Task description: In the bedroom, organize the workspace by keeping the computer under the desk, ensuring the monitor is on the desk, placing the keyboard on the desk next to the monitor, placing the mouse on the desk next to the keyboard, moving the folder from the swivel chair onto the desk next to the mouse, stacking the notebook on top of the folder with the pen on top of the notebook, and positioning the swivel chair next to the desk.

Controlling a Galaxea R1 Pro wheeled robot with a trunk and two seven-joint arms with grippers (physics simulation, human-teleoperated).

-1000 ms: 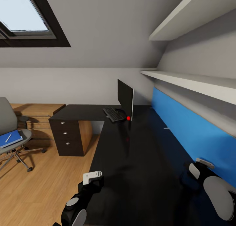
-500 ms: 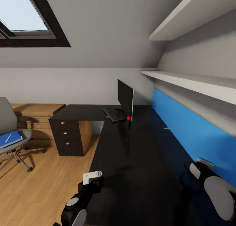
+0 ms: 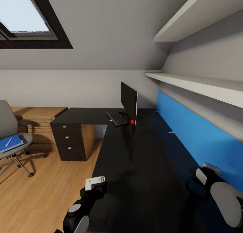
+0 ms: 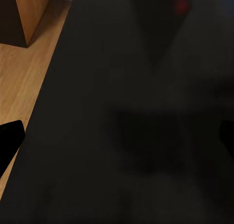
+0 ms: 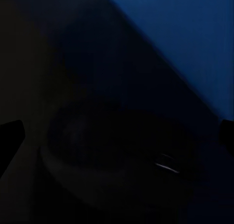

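Observation:
The black monitor (image 3: 129, 103) stands on the black desk (image 3: 145, 165), with the keyboard (image 3: 116, 118) just left of its base and a small red spot (image 3: 132, 122) at its foot. At the left, the swivel chair (image 3: 7, 131) carries a blue folder or notebook (image 3: 11, 144) with a pen (image 3: 8, 142) on top. My left gripper (image 3: 94, 183) hovers open over the desk's near edge (image 4: 117, 139). My right gripper (image 3: 202, 174) is open above a dark rounded thing with a glint (image 5: 165, 163), too dark to identify.
A drawer unit (image 3: 69, 140) stands under the desk's far wing, beside a wooden dresser (image 3: 37, 116). A blue panel (image 3: 195, 131) and white shelves (image 3: 199, 84) line the wall at the right. Wooden floor (image 3: 44, 192) lies between the chair and the desk.

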